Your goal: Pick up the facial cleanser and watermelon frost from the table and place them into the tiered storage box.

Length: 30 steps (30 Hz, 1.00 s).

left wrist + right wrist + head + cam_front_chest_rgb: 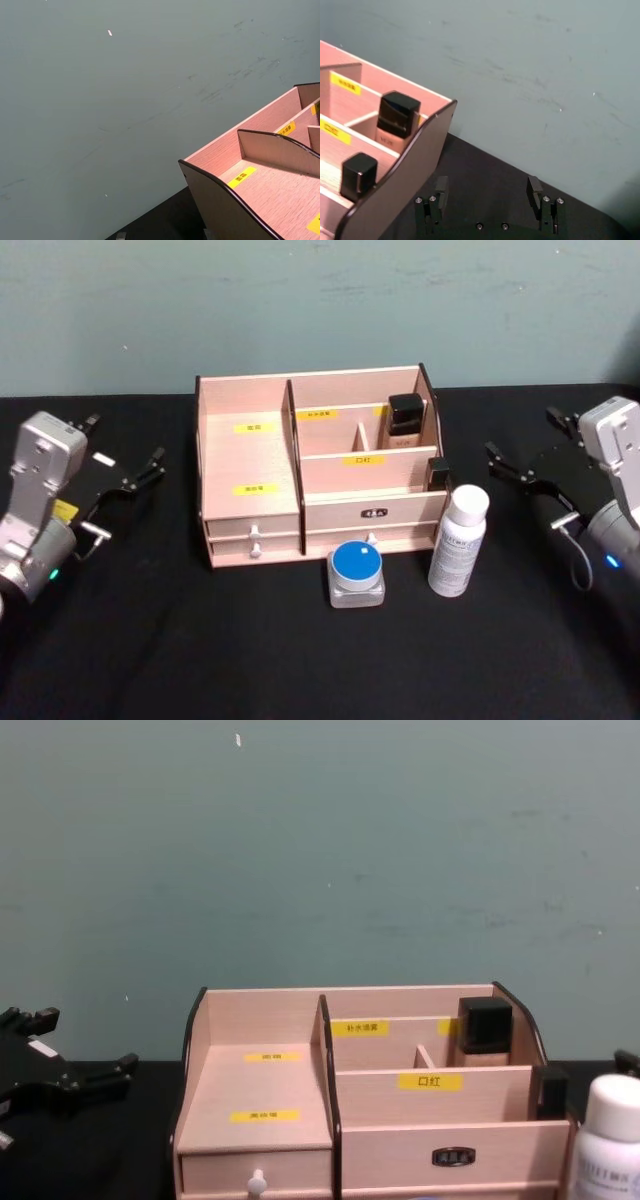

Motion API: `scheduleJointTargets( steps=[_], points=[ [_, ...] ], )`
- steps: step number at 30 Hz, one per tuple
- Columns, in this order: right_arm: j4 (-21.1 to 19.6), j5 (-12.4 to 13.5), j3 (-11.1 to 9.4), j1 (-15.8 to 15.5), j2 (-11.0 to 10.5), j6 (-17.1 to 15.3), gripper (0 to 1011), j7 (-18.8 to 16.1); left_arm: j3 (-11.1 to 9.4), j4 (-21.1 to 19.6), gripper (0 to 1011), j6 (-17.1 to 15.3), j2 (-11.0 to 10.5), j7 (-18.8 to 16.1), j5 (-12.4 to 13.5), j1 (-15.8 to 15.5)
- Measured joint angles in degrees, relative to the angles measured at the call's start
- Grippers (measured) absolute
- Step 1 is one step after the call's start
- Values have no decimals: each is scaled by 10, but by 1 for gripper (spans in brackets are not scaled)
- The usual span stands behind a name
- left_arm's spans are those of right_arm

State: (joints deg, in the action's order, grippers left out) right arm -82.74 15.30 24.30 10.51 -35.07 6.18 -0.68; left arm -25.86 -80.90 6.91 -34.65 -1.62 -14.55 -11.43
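Observation:
The tiered storage box (pixel 248 455) of pale wood stands mid-table, also in the chest view (pixel 265 1085). In front of its right end stands a white bottle with a white cap (pixel 458 540), which I take for the facial cleanser; its top shows in the chest view (pixel 610 1130). Beside it, in front of the drawers, sits a small clear jar with a blue lid (pixel 356 575), likely the watermelon frost. My left gripper (pixel 120 445) hovers open left of the box. My right gripper (pixel 525 435) hovers open right of it, empty (pixel 487 190).
Two dark-capped bottles (pixel 405 420) (pixel 438 475) occupy the box's right rear and middle compartments. The box's left compartments (pixel 260 150) hold nothing. Black cloth covers the table (pixel 200 640); a grey-green wall (pixel 320 850) rises close behind.

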Motion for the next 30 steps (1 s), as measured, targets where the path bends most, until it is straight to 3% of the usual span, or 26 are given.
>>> scheduleJointTargets(
  steps=[9, 12, 17, 19, 20, 22, 26, 30],
  points=[
    [-95, 32, -42, -52, -44, -21, 1002, -32, 0, 0, 1001, 0, 0, 0, 0, 0],
    [-149, 60, -68, -89, -69, -41, 1002, -47, 0, 0, 1001, 0, 0, 0, 0, 0],
    [-201, 85, -97, -129, -93, -57, 1002, -59, 0, 0, 1001, 0, 0, 0, 0, 0],
    [-240, 104, -123, -161, -108, -64, 1002, -66, 0, 0, 1001, 0, 0, 0, 0, 0],
    [-240, 104, -123, -161, -108, -64, 1002, -66, 0, 0, 1001, 0, 0, 0, 0, 0],
    [-279, 124, -150, -198, -124, -65, 1002, -75, 0, 0, 1001, 0, 0, 0, 0, 0],
    [-321, 151, -180, -245, -138, -69, 1002, -91, 0, 0, 1001, 0, 0, 0, 0, 0],
    [-346, 178, -196, -279, -144, -83, 1002, -109, 0, 0, 1001, 0, 0, 0, 0, 0]
  ],
)
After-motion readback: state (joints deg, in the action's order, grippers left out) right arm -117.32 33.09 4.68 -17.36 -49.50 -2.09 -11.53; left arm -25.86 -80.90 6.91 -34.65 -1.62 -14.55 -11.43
